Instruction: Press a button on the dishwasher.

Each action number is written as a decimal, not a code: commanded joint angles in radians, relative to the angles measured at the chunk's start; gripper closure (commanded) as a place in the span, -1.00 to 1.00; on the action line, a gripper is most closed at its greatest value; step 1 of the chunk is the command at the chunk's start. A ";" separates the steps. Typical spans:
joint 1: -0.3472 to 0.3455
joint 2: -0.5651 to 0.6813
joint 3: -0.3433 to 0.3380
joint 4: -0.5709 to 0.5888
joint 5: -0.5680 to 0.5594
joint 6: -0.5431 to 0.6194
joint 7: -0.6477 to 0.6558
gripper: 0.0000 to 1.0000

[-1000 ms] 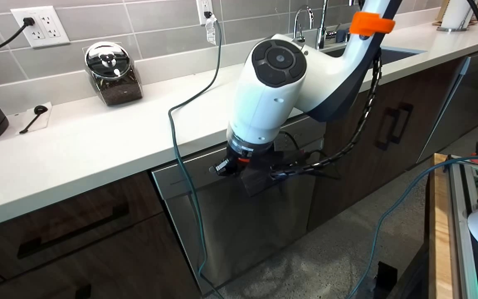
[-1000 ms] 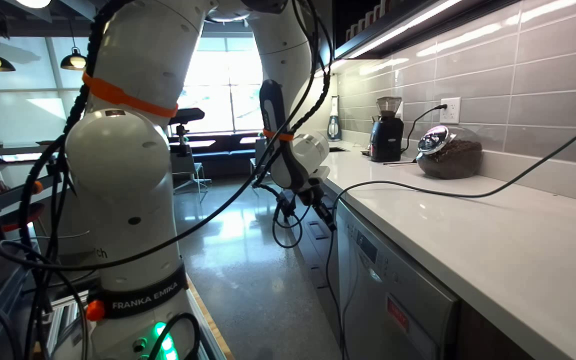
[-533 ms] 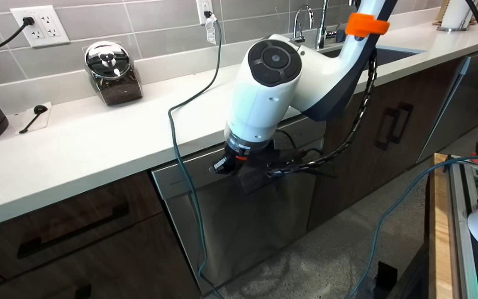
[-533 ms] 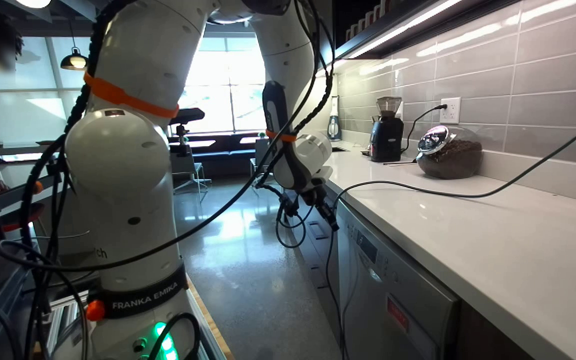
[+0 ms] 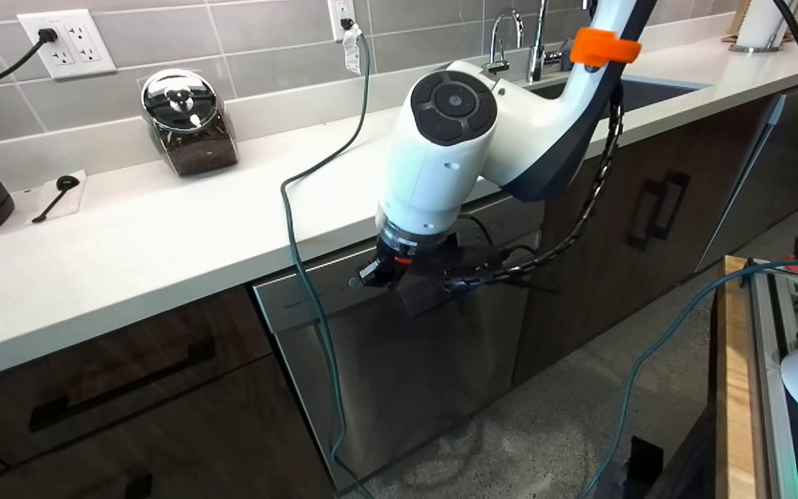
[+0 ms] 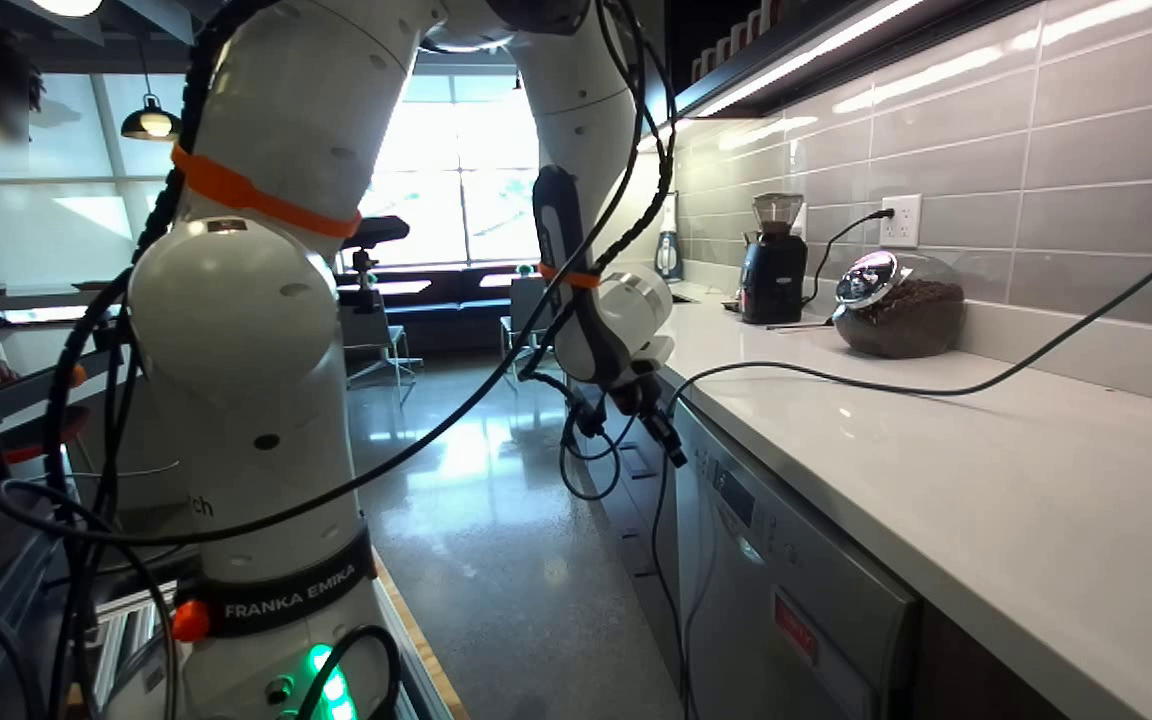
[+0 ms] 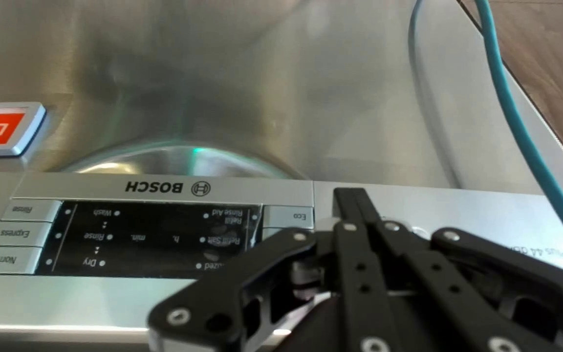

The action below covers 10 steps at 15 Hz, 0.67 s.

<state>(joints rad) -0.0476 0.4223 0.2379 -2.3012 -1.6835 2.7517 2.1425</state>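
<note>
While the Bosch dishwasher stands under the white countertop, between dark wood drawers on the left and cabinet doors on the right in an exterior view, the Robotiq gripper is at the control panel, jaws together on nothing. In the wrist view its fingertips show just right of the Eco button; whether they touch the panel I cannot tell.

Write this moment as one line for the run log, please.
target: dishwasher; gripper: closed, near panel; contact: unclear; display: black, partly hidden in wrist view
</note>
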 commanded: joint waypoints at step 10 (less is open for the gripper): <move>-0.001 0.068 -0.007 0.076 -0.019 0.010 0.004 1.00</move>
<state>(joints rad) -0.0478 0.4529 0.2342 -2.2574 -1.6836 2.7517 2.1416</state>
